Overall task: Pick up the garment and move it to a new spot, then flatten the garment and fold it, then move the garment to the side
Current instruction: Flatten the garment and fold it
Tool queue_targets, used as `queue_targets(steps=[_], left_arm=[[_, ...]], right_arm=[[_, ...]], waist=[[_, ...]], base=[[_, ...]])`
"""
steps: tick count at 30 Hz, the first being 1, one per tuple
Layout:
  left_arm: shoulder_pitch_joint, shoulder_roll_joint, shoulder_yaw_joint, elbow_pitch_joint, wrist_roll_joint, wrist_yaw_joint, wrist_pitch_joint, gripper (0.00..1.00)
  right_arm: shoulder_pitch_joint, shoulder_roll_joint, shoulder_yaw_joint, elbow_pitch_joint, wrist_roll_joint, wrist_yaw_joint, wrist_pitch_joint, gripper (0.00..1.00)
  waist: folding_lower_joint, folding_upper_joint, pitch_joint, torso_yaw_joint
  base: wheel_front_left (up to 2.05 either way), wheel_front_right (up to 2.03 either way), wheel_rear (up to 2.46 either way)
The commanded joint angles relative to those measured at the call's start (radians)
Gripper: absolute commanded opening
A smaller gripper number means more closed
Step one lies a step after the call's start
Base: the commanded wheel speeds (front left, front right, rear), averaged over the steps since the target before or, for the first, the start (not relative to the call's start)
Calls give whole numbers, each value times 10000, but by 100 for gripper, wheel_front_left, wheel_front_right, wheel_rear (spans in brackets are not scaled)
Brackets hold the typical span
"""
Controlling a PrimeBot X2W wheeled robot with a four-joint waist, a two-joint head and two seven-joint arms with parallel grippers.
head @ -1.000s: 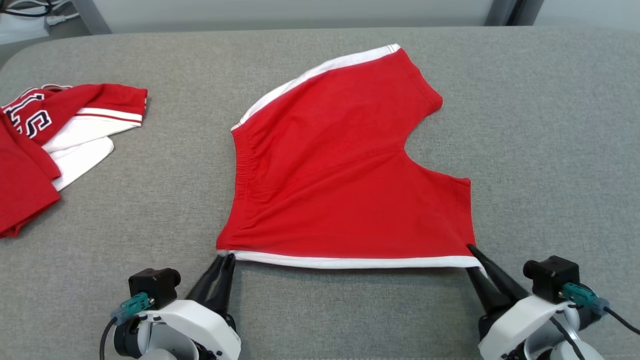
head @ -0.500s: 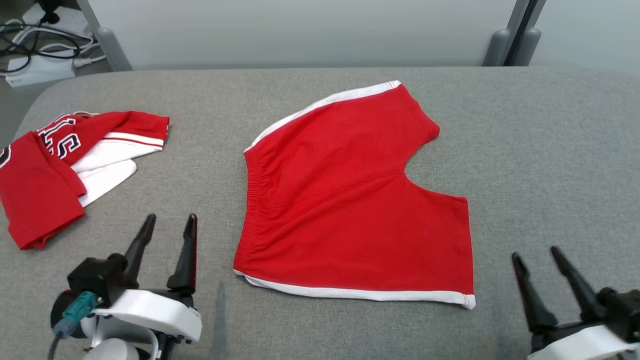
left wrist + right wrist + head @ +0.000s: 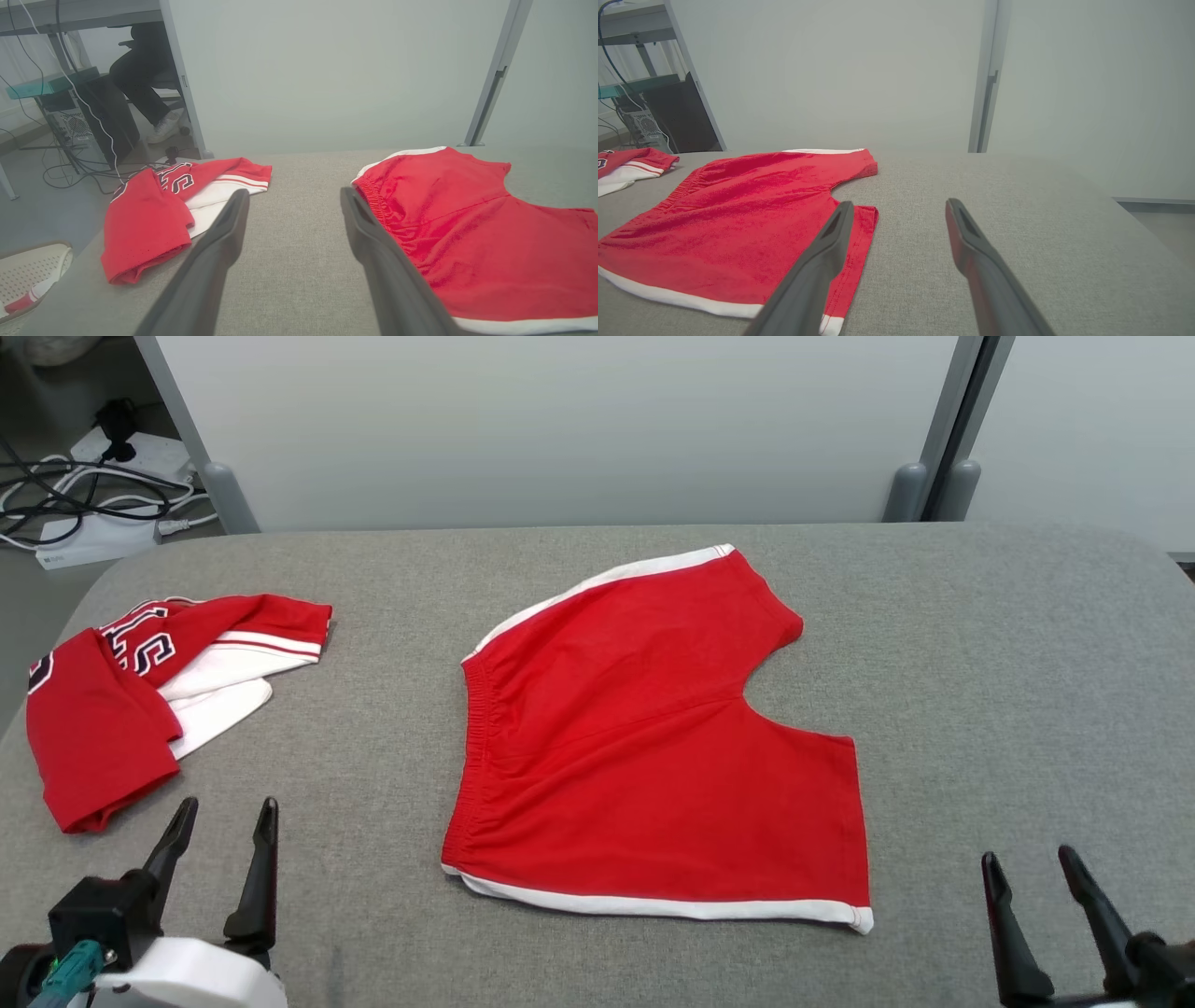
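Spread and gripping nothing, the left gripper is showing at the lower left of the head view, over the grey table. The right gripper is showing at the lower right, its fingers also parted and empty. Between them, apart from both, the red shorts are lying flat near the middle of the table, waistband toward the left, with a white stripe running along the near and far edges. A red and white jersey is lying crumpled at the left edge of the table, well apart from the shorts. It is carrying dark letters outlined in white; only an "S" is reading clearly.

From the left wrist, the left gripper is pointing at bare cloth between the jersey and the shorts, its right finger passing in front of the waistband. A person's legs are showing under a desk beyond.

From the right wrist, the right gripper is standing wide, its left finger overlapping the leg hem of the shorts; whether it is touching, I cannot tell.
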Motion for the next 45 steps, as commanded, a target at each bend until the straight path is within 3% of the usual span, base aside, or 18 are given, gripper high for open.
queue_targets(steps=[1, 11, 34, 39, 45], left_arm=[[-181, 415, 539, -191, -33, 50, -108, 100], [1022, 380, 979, -507, -276, -208, -161, 100], [670, -105, 764, -308, -3, -773, -1, 100], [-115, -488, 64, -192, 84, -1241, 569, 100], [-1281, -1204, -747, 764, 228, -2142, 785, 100]], right_arm=[[67, -73, 154, -172, -89, -25, -152, 100], [822, 218, 354, -216, -236, -25, -211, 100], [623, 55, 717, -92, -24, -25, -11, 100], [140, -49, 1058, 290, 183, -25, 210, 100], [-721, -136, 1754, 1117, 362, -25, 366, 100]], waist=[[0, 0, -104, 13], [0, 0, -291, 110], [0, 0, -225, 180], [0, 0, 167, 122], [0, 0, 1039, -37]], base=[[0, 0, 0], [0, 0, 0], [0, 0, 0], [0, 0, 0], [0, 0, 0]])
